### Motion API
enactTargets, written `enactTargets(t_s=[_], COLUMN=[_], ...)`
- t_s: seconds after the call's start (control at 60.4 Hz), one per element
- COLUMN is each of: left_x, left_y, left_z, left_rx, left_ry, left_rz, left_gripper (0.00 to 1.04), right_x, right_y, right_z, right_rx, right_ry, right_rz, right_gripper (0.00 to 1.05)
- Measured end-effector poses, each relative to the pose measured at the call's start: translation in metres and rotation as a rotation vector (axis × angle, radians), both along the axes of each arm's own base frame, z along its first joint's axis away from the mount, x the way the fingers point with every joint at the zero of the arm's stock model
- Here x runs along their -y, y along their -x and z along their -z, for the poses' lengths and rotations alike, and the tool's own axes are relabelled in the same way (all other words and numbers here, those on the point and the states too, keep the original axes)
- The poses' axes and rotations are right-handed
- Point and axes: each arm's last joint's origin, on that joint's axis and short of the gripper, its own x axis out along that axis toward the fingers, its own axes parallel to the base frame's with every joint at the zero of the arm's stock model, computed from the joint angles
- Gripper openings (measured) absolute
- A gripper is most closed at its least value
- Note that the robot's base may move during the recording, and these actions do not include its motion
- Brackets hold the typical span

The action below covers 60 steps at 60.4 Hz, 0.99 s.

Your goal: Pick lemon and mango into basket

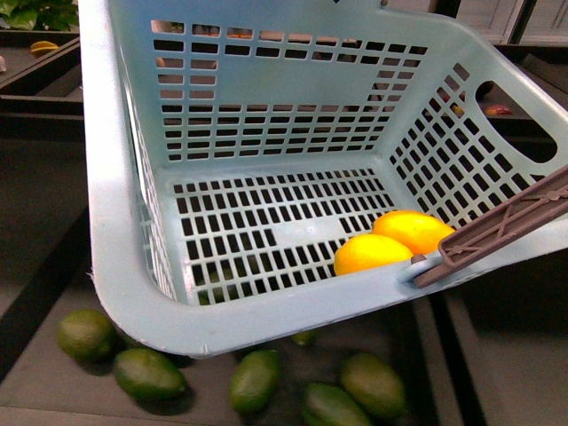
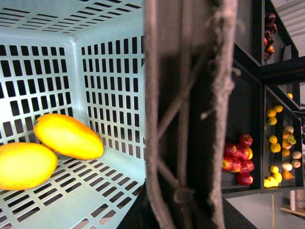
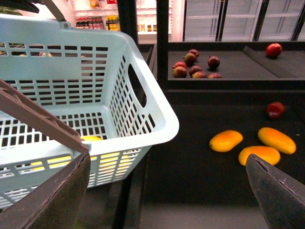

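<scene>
Right now I see the basket (image 1: pixel 115 222) tilted close to my front camera, and both fruits lie touching on its slotted floor in the near right corner: the lemon (image 1: pixel 371 253) in front, the mango (image 1: pixel 413 231) just behind it. Its brown handle (image 1: pixel 506 226) crosses that corner. My right gripper (image 3: pixel 167 191) is spread wide beside the basket, holding nothing. I cannot tell how my left gripper stands; its camera shows only handle, basket, fruit and shelves.
</scene>
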Motion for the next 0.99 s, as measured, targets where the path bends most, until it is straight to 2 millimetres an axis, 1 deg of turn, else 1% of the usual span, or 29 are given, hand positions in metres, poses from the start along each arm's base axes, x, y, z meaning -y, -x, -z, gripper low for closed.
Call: enactTargets(t_s=[0.895,0.994], left_x=[0.0005,-0.0055], left_y=[0.0004,-0.0048], left_z=[0.0000,0.0000], left_rx=[-0.007,-0.003], left_ry=[0.009,0.003], left_rz=[0.012,-0.017], left_gripper=[0.05,0.05], right_x=[-0.0001,-0.0001], right_y=[0.0000,0.0000], right_z=[0.0000,0.0002], right_rx=[0.000,-0.001], right_ry=[0.000,0.000], right_rz=[-0.003,-0.008], right_gripper=[0.96,0.96])
